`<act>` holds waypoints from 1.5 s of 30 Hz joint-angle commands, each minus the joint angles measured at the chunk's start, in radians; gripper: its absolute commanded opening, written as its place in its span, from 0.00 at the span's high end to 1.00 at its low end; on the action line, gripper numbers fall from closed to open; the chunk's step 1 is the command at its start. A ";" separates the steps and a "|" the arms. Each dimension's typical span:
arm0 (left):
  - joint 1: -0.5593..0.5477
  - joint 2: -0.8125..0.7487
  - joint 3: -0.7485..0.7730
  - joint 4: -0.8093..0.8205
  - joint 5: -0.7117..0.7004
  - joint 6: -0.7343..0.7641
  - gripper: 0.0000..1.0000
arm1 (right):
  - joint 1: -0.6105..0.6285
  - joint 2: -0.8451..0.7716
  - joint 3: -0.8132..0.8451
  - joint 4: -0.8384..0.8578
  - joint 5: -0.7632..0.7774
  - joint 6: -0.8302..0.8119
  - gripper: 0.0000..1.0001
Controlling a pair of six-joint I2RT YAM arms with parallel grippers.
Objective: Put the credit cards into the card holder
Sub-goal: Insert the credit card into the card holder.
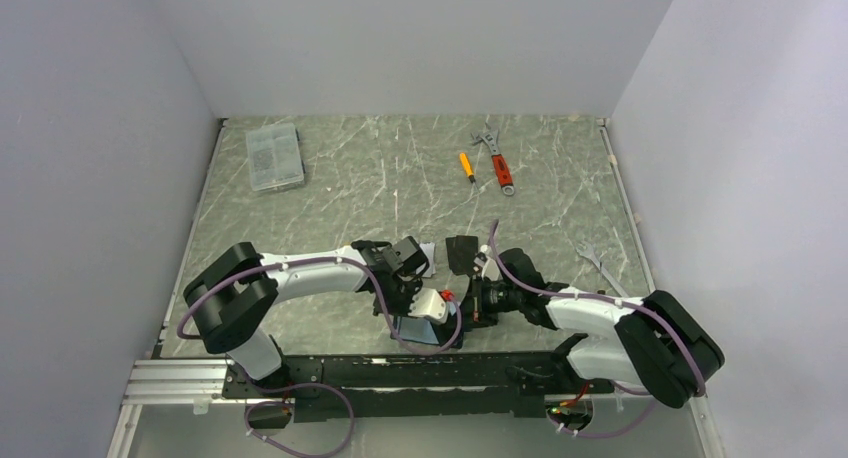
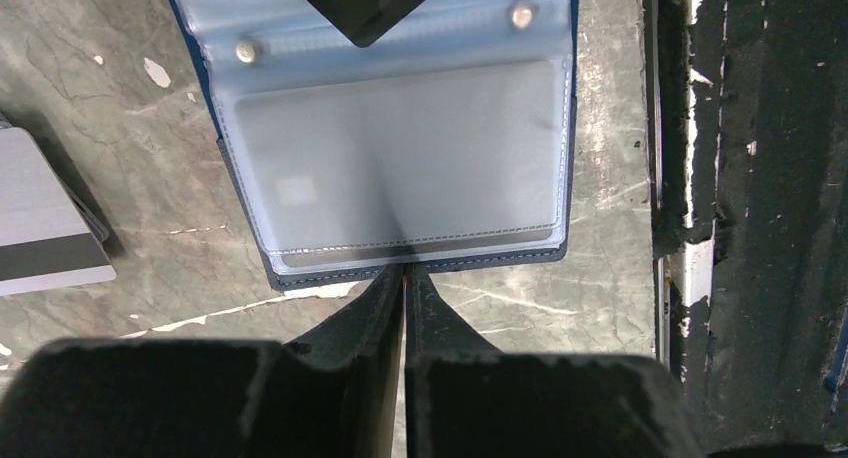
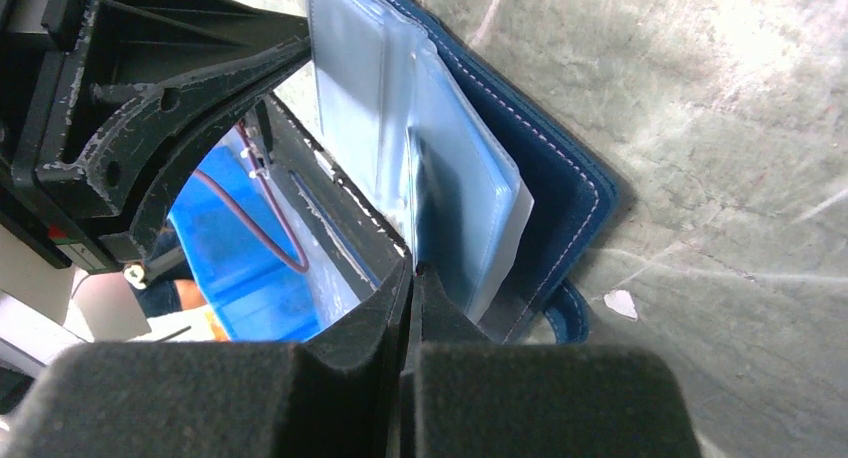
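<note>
Left gripper pinching edge of open navy blue folding card holder, flat at middle of table near edge. Right gripper pressed shut at its clear sleeves. Black corner of right gripper over snaps. White-grey striped card beside it, far side.

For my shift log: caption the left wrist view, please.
Left gripper pinching the edge of the open navy blue folding card holder, black corner of the right gripper over it.

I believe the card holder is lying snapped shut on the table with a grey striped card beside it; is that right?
Not quite: the card holder lies open, not snapped shut, with its pale inside facing up, as the left wrist view shows. The grey striped card does lie beside it on the table.
</note>
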 commanded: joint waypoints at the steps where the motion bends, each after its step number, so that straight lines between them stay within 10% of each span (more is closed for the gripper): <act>1: -0.002 -0.001 -0.021 0.028 -0.058 -0.011 0.89 | -0.004 0.012 -0.021 0.070 -0.017 -0.002 1.00; 15: 0.001 -0.061 -0.002 0.001 -0.055 -0.015 0.80 | -0.003 -0.009 0.000 0.065 -0.019 0.001 1.00; 45: -0.002 0.028 -0.036 0.052 -0.092 -0.022 0.92 | -0.003 0.062 -0.024 0.188 -0.063 0.035 1.00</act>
